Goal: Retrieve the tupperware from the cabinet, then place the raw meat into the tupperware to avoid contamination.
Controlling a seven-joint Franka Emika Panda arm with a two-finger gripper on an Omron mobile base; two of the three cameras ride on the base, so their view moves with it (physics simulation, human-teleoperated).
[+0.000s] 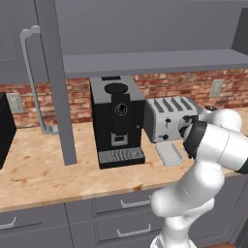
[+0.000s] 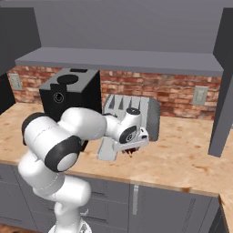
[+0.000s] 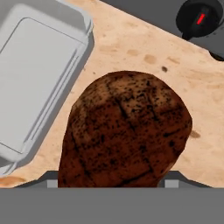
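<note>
Brick-backed kitchen worktop (image 2: pixel 182 150): the raw meat (image 3: pixel 127 135) is seen gripped between the jaws of the claw (image 2: pixel 129 149), with the tupperware (image 3: pixel 37 78) lying just beside it. A short carry over the flared rim is judged best before release. Free worktop is left beyond the claw, the toaster (image 2: pixel 136 113) standing close behind.

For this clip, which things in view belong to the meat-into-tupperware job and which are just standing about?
Job:
- tupperware, empty on the counter
- raw meat, between the tool's tips
- cabinet, door open
- tool

Standing about:
- coffee machine
- toaster
- wall sockets
- lower drawers
</note>
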